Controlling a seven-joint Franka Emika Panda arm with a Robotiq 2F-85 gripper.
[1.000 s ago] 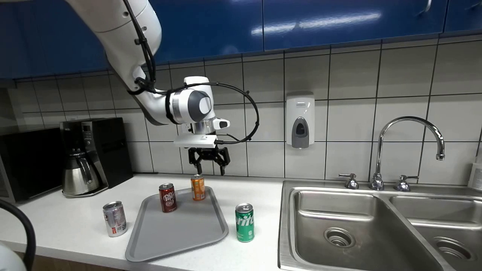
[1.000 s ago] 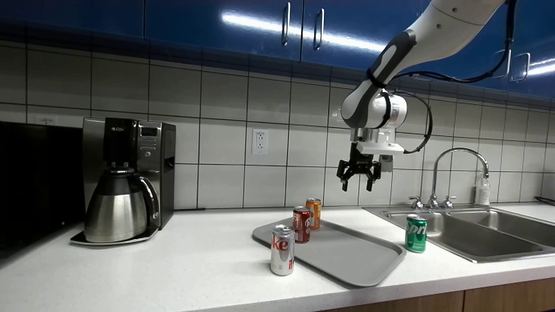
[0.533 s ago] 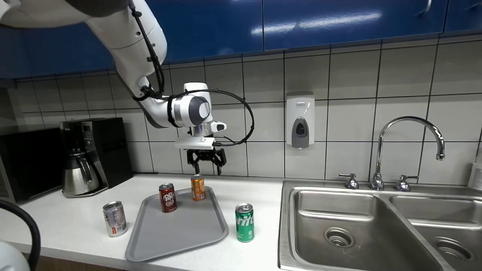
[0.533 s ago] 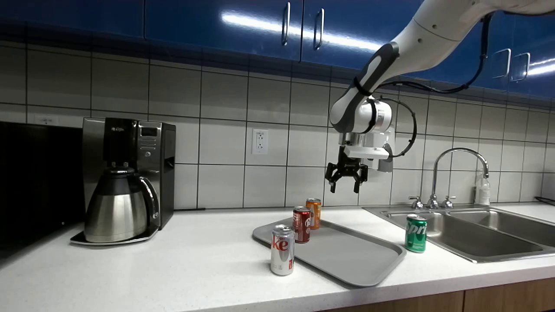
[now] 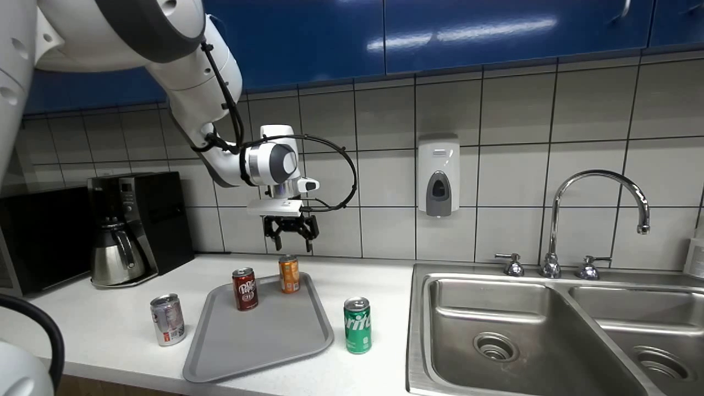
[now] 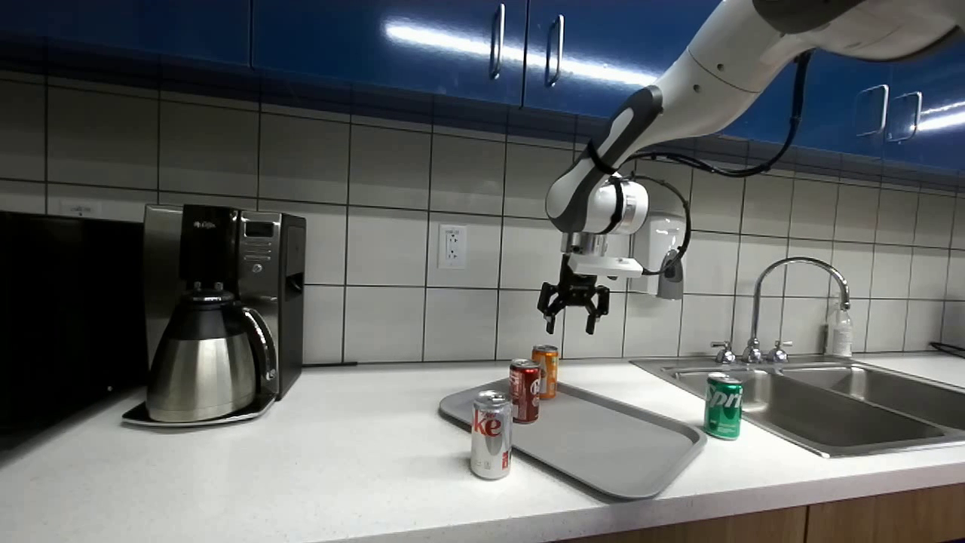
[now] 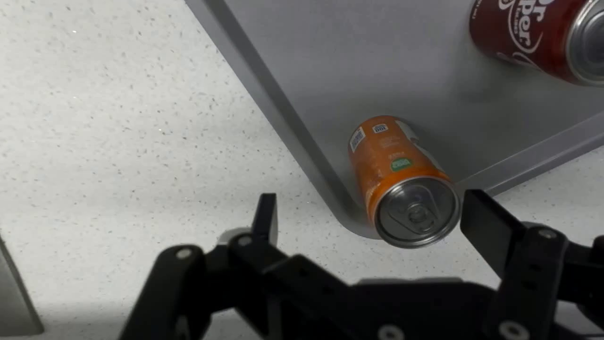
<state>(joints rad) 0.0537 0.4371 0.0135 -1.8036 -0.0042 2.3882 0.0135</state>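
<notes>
My gripper (image 5: 293, 246) is open and empty, pointing down above the counter; it also shows in an exterior view (image 6: 570, 326) and the wrist view (image 7: 370, 215). It is nearest to an upright orange can (image 5: 289, 275), below its fingers and apart from them in both exterior views. In the wrist view the orange can (image 7: 391, 156) appears between the fingers, closer to the right one. It stands in a corner of the grey tray (image 5: 264, 341). A dark red Dr Pepper can (image 6: 525, 392) stands on the tray too. A silver Coke can (image 6: 491, 437) and a green Sprite can (image 5: 357, 325) stand beside it.
A steel double sink (image 5: 415, 330) with a curved faucet (image 5: 597, 173) is to one side. A coffee maker with a steel carafe (image 6: 203, 369) is on the other side. A soap dispenser (image 5: 438, 176) hangs on the tiled wall. Blue cabinets (image 5: 308, 38) hang above.
My gripper has moved left in both exterior views, away from the sink side, and stayed open. The cans and tray have not moved.
</notes>
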